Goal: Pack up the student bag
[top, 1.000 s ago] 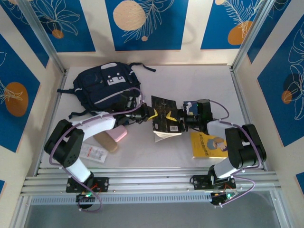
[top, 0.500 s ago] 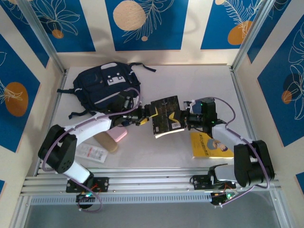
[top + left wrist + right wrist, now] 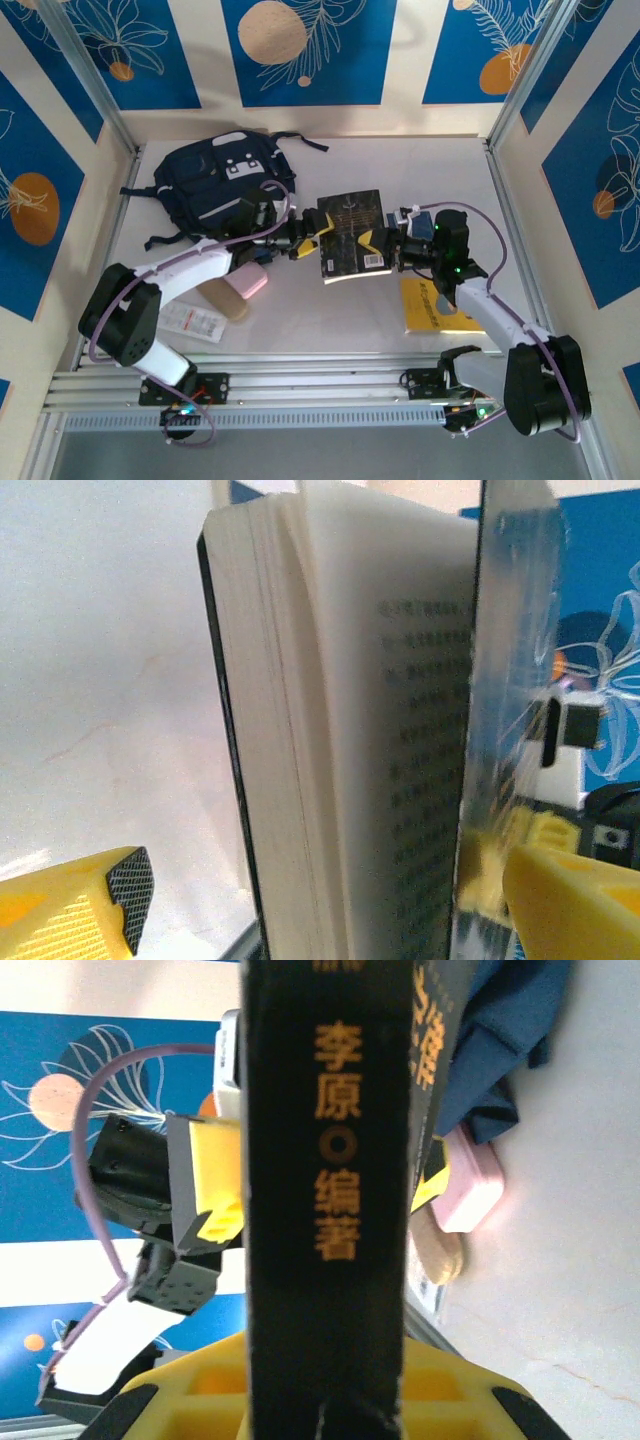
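The bag (image 3: 205, 180) lies at the far left of the table (image 3: 420, 170), just behind the left gripper (image 3: 308, 243), whose jaws stand apart around the page edge of the book (image 3: 350, 235); the right gripper (image 3: 388, 246) clamps its spine, so the left arm is nearer the bag

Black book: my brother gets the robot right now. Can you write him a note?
The left gripper is open, its fingers either side of the black book's page edge, one finger clear of it.
The right gripper is shut on the book's spine.
The student bag lies at the far left, beyond the left gripper.
A yellow book lies flat near the right arm.
Done: black book gripped.
Left: get it, then probably the yellow book, into the bag.
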### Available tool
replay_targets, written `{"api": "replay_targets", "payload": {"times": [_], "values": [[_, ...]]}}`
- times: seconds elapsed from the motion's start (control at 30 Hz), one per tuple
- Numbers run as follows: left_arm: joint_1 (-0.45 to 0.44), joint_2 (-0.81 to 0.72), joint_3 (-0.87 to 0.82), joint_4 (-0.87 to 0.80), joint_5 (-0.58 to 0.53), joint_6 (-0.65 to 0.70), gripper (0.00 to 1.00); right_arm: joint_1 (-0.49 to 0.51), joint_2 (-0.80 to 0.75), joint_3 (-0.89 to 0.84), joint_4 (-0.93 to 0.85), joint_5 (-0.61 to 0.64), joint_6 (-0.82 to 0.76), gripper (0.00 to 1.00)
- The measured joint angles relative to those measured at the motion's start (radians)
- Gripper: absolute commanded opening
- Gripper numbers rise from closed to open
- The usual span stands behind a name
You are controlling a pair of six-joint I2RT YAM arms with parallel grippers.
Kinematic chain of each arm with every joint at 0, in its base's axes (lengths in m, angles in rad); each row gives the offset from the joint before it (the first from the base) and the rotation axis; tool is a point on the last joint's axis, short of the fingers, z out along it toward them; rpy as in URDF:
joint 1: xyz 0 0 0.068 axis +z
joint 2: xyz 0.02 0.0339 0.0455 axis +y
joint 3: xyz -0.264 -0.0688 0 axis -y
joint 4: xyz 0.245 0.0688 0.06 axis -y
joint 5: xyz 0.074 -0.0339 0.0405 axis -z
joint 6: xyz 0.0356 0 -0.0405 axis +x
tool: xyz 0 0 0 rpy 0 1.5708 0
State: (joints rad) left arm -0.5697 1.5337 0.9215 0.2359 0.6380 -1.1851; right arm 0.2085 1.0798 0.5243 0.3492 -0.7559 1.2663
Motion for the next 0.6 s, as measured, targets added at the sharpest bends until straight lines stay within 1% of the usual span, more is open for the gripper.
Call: {"api": "replay_targets", "payload": {"times": [0.2, 0.37, 0.4, 0.43, 0.6], "values": [[0.0, 0.008, -0.01, 0.185, 0.02, -0.15, 0.91, 0.022, -0.037, -0.016, 0.065, 0.029, 0.104, 0.0], [0.0, 0.008, -0.01, 0.269, 0.019, -0.229, 0.82, 0.031, -0.069, -0.016, 0.095, 0.061, 0.133, 0.0], [0.0, 0.008, -0.01, 0.274, 0.018, -0.234, 0.79, 0.032, -0.071, -0.016, 0.096, 0.064, 0.133, 0.0], [0.001, 0.008, -0.01, 0.277, 0.016, -0.241, 0.74, 0.032, -0.074, -0.016, 0.095, 0.068, 0.132, 0.0], [0.005, 0.005, -0.01, 0.28, 0.007, -0.259, 0.44, 0.032, -0.078, -0.015, 0.058, 0.091, 0.114, 0.0]]}}
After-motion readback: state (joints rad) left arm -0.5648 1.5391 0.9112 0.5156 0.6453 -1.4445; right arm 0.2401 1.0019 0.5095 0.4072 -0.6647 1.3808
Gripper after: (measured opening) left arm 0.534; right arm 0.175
